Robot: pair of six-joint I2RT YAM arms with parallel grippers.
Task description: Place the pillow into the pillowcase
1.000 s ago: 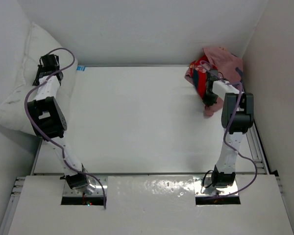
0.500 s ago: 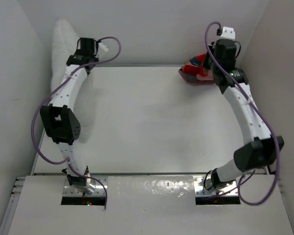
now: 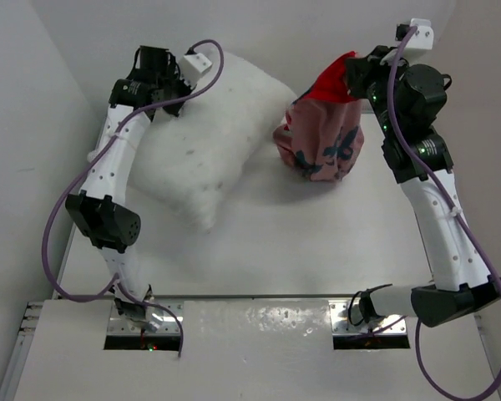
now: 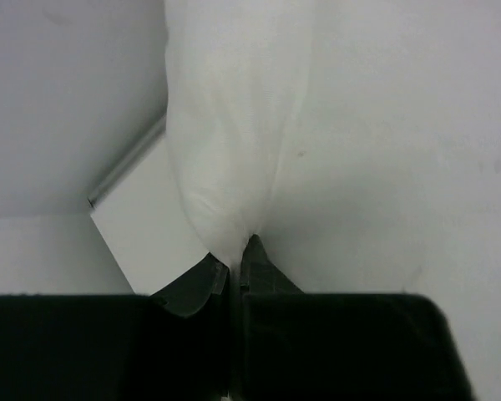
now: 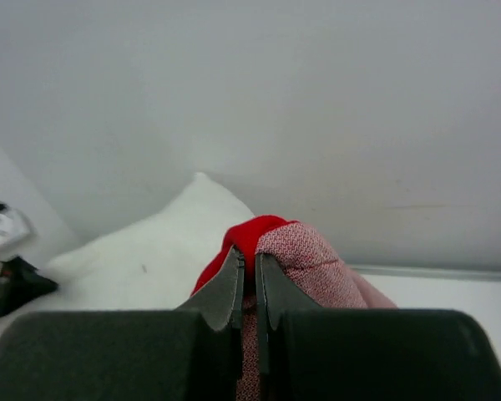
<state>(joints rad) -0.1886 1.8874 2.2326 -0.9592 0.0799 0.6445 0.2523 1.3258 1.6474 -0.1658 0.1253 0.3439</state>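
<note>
The white pillow (image 3: 202,144) lies tilted at the back left of the table. My left gripper (image 3: 186,77) is shut on its far upper corner; in the left wrist view (image 4: 234,261) the white fabric (image 4: 234,125) is pinched between the jaws. The pillowcase (image 3: 321,138) hangs bunched at the back right, pale pink side with dark blue marks outward, red at the top. My right gripper (image 3: 356,71) is shut on its top edge and holds it up; in the right wrist view (image 5: 250,271) red and pink cloth (image 5: 292,251) sits between the jaws. The pillow (image 5: 142,259) shows behind it.
White walls close in the table (image 3: 259,242) at the back and on both sides. The pillow and pillowcase nearly touch at the back middle. The arm bases (image 3: 134,309) stand at the near edge.
The left arm has swung inward and the right arm has risen. The left has dragged the pillow from the left wall onto the table. The right has lifted the pillowcase from the back right corner, so it hangs down.
</note>
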